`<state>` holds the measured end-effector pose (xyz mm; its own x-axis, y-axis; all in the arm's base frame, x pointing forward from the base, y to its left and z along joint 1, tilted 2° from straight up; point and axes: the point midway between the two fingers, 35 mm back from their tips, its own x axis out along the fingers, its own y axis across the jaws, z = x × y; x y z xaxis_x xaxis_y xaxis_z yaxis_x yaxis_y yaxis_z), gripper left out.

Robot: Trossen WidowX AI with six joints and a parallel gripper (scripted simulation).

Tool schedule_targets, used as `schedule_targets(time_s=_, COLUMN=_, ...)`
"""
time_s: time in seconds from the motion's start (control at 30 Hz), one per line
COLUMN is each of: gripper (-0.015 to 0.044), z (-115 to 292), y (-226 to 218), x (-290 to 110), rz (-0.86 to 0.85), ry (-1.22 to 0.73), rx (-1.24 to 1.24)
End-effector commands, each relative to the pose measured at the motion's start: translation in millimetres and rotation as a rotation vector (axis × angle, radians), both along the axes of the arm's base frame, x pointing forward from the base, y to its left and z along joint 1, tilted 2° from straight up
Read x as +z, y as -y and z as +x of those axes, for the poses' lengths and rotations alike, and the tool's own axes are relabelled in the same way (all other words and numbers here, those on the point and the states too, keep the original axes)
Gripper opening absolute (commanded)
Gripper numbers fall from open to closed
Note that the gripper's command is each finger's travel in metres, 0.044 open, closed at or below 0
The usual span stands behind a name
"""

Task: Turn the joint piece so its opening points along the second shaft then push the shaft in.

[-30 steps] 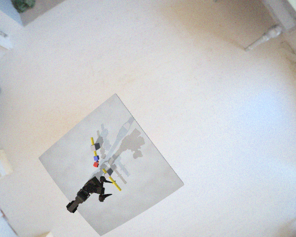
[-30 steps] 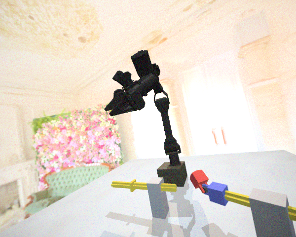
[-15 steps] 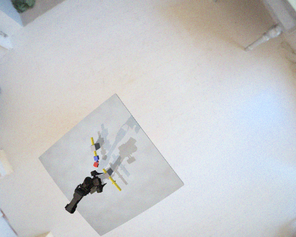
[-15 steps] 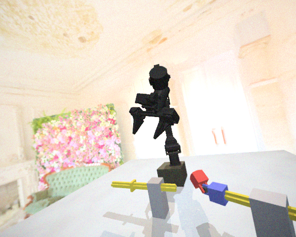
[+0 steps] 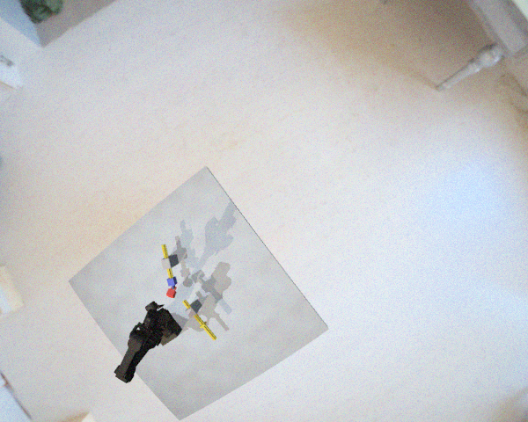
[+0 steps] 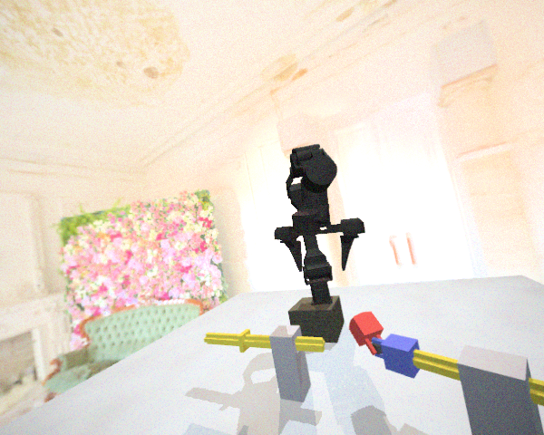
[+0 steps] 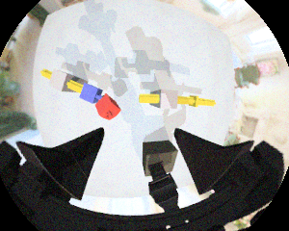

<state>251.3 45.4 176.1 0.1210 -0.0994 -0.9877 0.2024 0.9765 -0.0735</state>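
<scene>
The red joint piece (image 5: 171,293) (image 6: 366,327) (image 7: 107,107) is hinged to the blue piece (image 5: 172,281) (image 6: 400,355) (image 7: 91,92) on the end of the first yellow shaft (image 6: 435,363) (image 7: 74,87). Its block (image 5: 172,260) (image 6: 492,362) stands behind. In the exterior view the red piece tilts upward, out of line with the second yellow shaft (image 5: 208,329) (image 6: 225,339) (image 7: 149,98). That shaft passes through the second block (image 6: 288,365) (image 7: 169,98); a gap separates its near end from the red piece. My gripper (image 6: 322,270) (image 7: 140,131) is open and empty, above and clear of both shafts. Its fingertips are unclear in the top view.
The dark arm base (image 6: 316,318) (image 7: 159,156) stands on the grey table (image 5: 264,363) (image 6: 497,299), behind the two blocks in the exterior view. The second shaft has a small collar (image 6: 245,340) (image 7: 194,101) on its outer part. Shadows lie across the table.
</scene>
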Motion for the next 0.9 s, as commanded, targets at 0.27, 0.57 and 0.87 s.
schedule_targets(time_s=0.27, gripper=0.0440, z=-37, y=-20, x=-13, rz=0.090, ry=-0.147, rx=0.056)
schedule_targets(time_s=0.57, gripper=0.0440, z=-35, y=-21, x=-22, rz=0.048, ry=-0.237, rx=0.323)
schedule_targets(time_s=0.87, gripper=0.0440, z=-34, y=-22, x=-30, rz=0.025, ry=-0.333, rx=0.591)
